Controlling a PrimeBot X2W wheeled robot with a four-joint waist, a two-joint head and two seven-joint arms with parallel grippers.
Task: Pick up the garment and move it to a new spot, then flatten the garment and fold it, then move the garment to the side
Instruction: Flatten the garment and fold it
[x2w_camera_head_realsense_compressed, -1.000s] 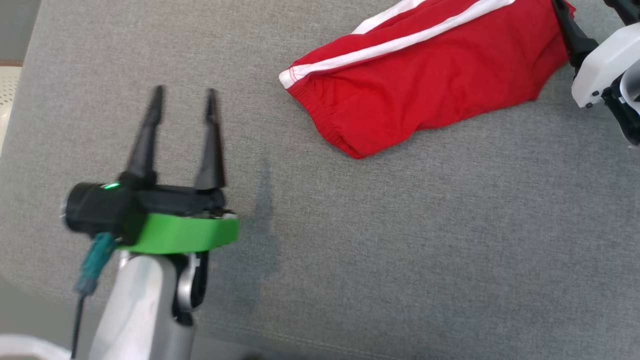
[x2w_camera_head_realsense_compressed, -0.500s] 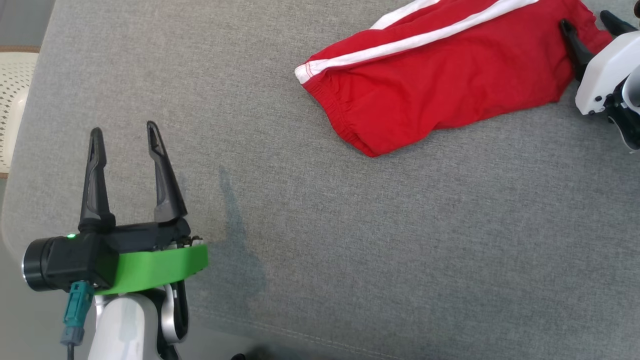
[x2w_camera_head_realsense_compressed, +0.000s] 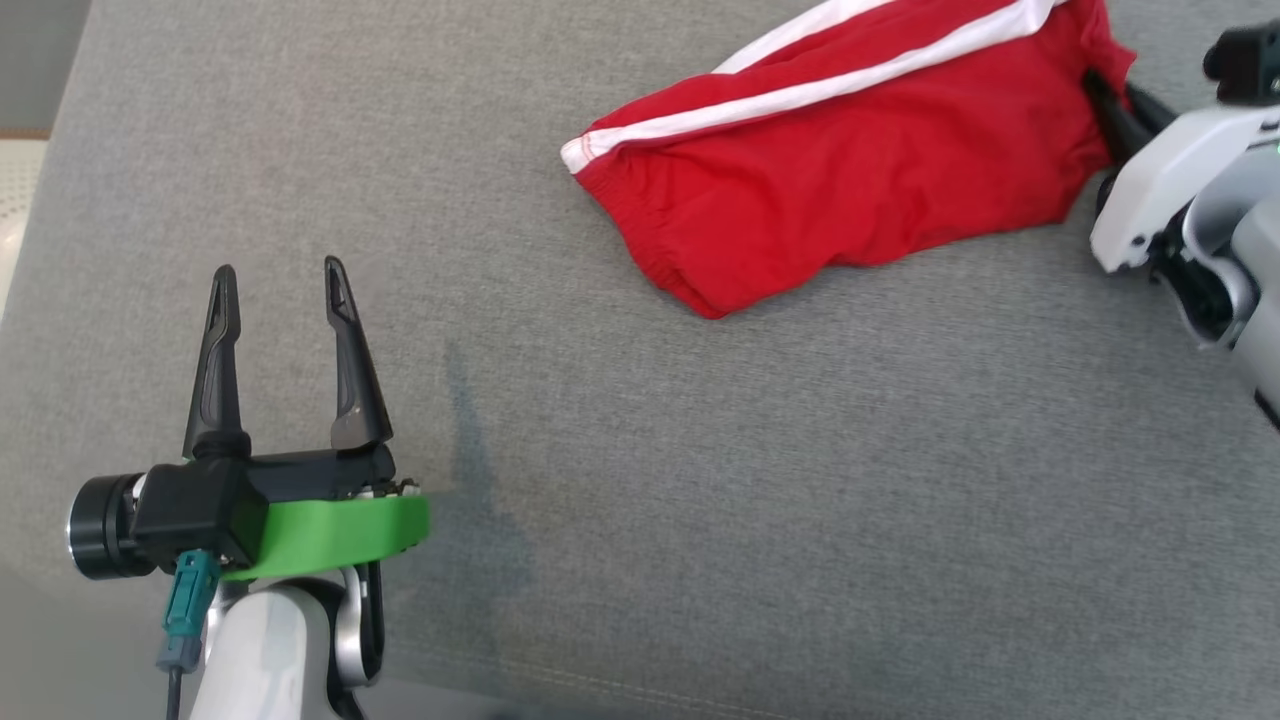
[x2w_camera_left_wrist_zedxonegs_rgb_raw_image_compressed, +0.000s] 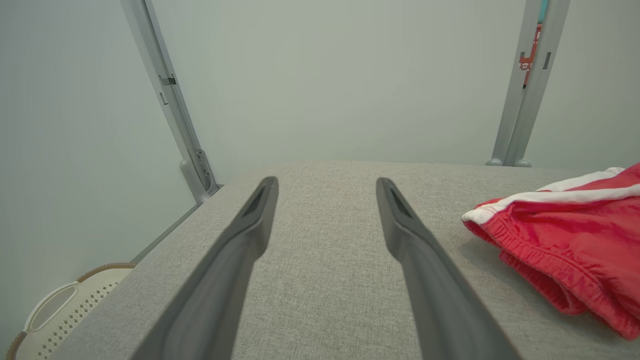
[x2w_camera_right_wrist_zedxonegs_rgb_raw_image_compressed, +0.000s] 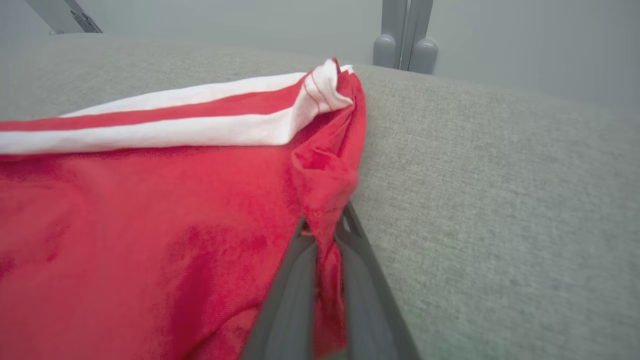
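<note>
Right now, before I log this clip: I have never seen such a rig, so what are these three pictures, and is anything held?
This is a wheeled robot with two arms. The head view looks down on a grey woven fabric surface, where a red cloth garment with white stripes lies. The other two pictures come from cameras on the wrists, each looking along that arm's two dark fingers. The left tool stands open over bare fabric, holding nothing. The right tool is shut on a pinched edge of the garment.
</note>
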